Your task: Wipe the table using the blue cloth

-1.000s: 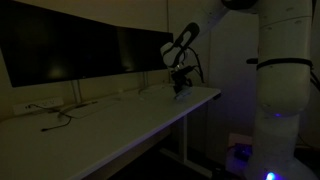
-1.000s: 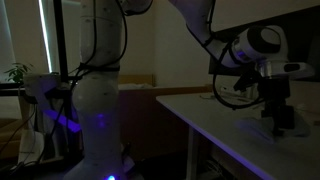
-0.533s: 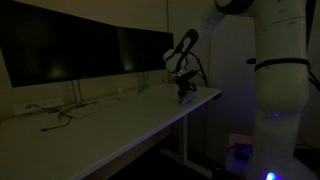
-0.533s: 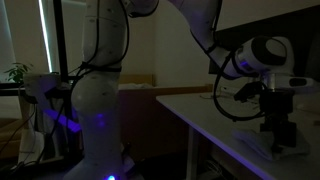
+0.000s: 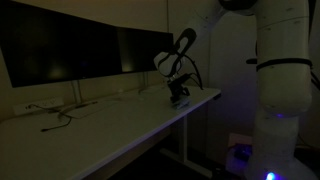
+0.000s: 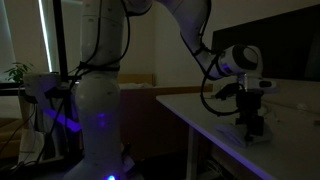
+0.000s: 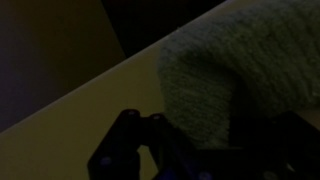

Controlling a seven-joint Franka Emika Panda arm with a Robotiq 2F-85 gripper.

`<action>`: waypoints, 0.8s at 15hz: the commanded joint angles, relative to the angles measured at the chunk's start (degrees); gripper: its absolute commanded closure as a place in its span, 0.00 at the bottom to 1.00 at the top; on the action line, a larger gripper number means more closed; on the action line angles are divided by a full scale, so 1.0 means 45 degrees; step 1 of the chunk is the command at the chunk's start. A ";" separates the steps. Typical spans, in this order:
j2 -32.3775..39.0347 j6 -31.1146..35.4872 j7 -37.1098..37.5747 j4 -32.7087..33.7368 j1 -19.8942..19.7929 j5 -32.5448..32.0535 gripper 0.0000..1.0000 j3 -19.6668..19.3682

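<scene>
The room is dark. My gripper [image 5: 179, 96] points down at the far end of the white table [image 5: 110, 125], near its edge. It also shows in an exterior view [image 6: 252, 126]. In the wrist view the cloth [image 7: 235, 65] looks pale and fuzzy in the dim light. It lies bunched on the table between my fingers [image 7: 200, 150]. The gripper appears shut on the cloth and presses it onto the tabletop. In both exterior views the cloth is a small pale patch under the fingers [image 6: 246, 138] [image 5: 181, 103].
Dark monitors [image 5: 80, 50] stand along the back of the table. Cables [image 5: 55, 115] lie on the table near its other end. The robot's white base [image 6: 89, 166] stands beside the table end. The table edge [image 6: 200, 125] is close to the gripper.
The gripper first moved out toward the table's end and came down, then slid back to the left in both exterior views, the cloth under it.
</scene>
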 commanded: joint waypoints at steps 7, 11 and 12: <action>-0.0697 -0.0007 0.0309 -0.0555 0.1768 0.0507 0.98 0.1992; -0.1075 -0.0422 -0.0867 -0.0312 0.2025 0.2625 0.98 0.2529; -0.1393 -0.0453 -0.1114 -0.0286 0.2048 0.3229 0.98 0.2631</action>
